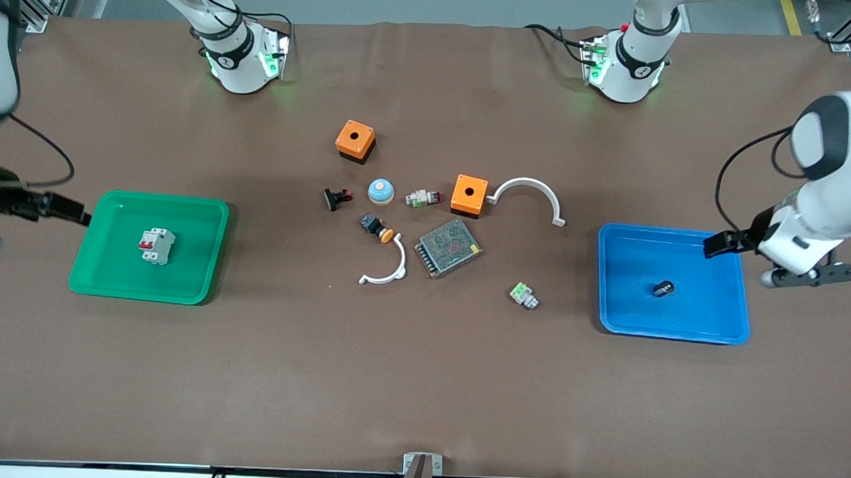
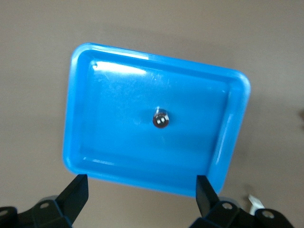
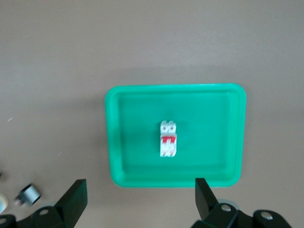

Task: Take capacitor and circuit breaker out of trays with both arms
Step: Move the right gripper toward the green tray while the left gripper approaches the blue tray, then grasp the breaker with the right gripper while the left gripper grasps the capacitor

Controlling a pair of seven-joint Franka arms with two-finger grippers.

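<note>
The capacitor [image 1: 664, 288], a tiny black cylinder with a silvery end, lies in the blue tray [image 1: 621, 309] at the left arm's end of the table. It also shows in the left wrist view [image 2: 161, 118], in the blue tray [image 2: 95, 142]. The breaker [image 1: 156, 246], grey-white with red levers, lies in the green tray [image 1: 106, 270] at the right arm's end, and shows in the right wrist view [image 3: 168, 138]. My left gripper [image 1: 724, 244] [image 2: 141, 184] is open and empty, up in the air by the blue tray's edge. My right gripper [image 1: 65, 211] [image 3: 140, 186] is open and empty, up by the green tray's edge.
Mid-table lie two orange boxes [image 1: 355, 140] [image 1: 469, 194], a blue-topped button [image 1: 381, 191], a black-and-red switch part [image 1: 337, 198], a black button with orange cap [image 1: 377, 228], a mesh-topped metal box [image 1: 448, 248], two white curved pieces [image 1: 530, 194] [image 1: 388, 267] and two grey parts with green blocks [image 1: 423, 198] [image 1: 523, 295].
</note>
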